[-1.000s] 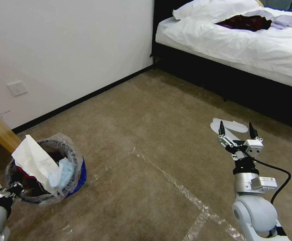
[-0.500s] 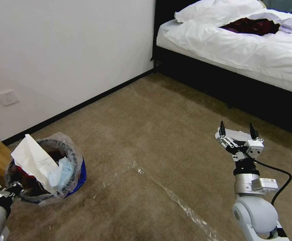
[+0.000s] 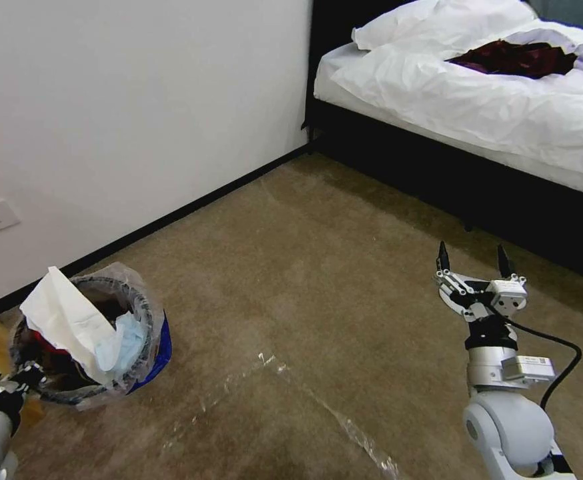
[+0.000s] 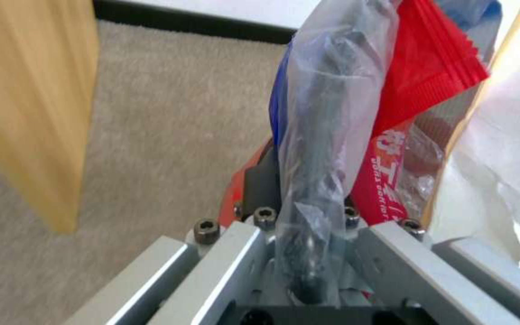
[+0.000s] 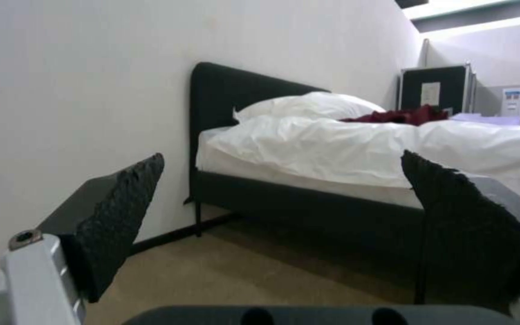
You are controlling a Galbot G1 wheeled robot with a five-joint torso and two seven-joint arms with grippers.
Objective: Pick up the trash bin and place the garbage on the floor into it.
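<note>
- I see the left end effector (image 3: pixel 28 381) at the lower left of the head view, clenched on the near rim of the trash bin (image 3: pixel 85 347).
- In the left wrist view, the same end effector (image 4: pixel 308 243) pinches the bin's dark rim (image 4: pixel 320 149) with the clear plastic liner (image 4: pixel 326 90) wrapped over it.
- The trash bin sits low at the robot's left, near the wall (image 3: pixel 138 100); I cannot tell whether it touches the carpet (image 3: pixel 305 280).
- Inside the bin I note garbage: a crumpled white tissue (image 3: pixel 65 320) standing above the rim, and a pale blue mask (image 3: pixel 121 343) lying just beside it.
- The left wrist view shows a red packet (image 4: pixel 429 76) with white lettering inside the liner, next to white tissue (image 4: pixel 501 149).
- A blue patch (image 3: pixel 161 347) shows on the liner on the bin's outer side.
- The right end effector (image 3: pixel 473 263) hangs above the carpet at the right, released, its two dark fingers (image 5: pixel 122 216) wide apart and holding nothing.
- It points toward the bed (image 3: pixel 478 93), which stands well apart in the far corner.
- A strip of clear tape (image 3: pixel 331 407) lies across the carpet between the arms.
- A wooden panel (image 4: pixel 31 104) stands beside the bin in the left wrist view.
</note>
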